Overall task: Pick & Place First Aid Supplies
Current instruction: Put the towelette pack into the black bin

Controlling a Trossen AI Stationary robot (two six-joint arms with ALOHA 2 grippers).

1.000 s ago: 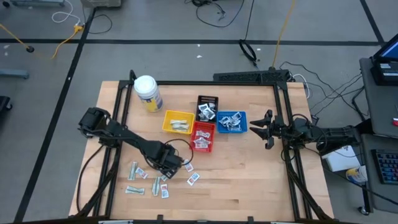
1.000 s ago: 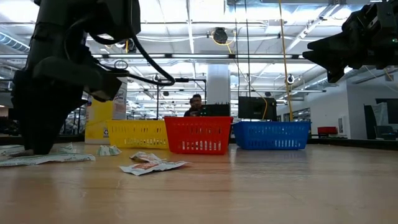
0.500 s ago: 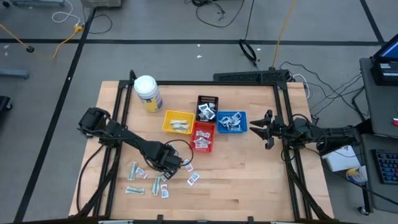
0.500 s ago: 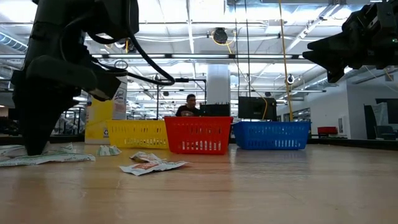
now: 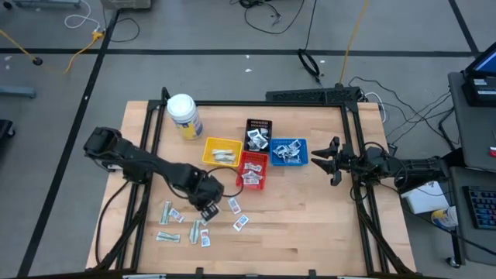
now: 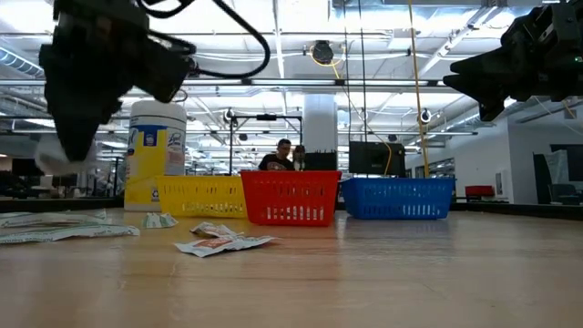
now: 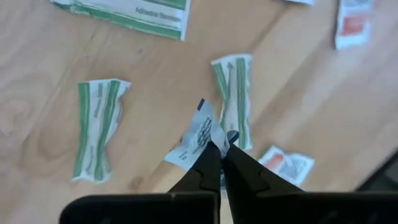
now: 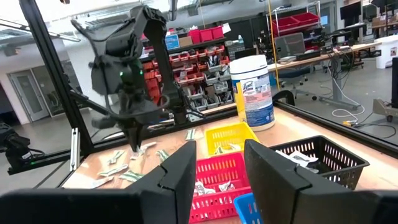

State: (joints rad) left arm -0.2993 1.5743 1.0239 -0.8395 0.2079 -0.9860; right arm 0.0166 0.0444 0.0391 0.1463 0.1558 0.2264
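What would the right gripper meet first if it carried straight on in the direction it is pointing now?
Probably the blue tray. In the high view the right gripper is open and points across the table at that tray's near side. It hangs above tray height in the low view, so it might pass over the rim.

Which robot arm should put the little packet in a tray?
The left. Its hand is shut on a white packet, lifted above the table. The right hand waits open beside the blue tray.
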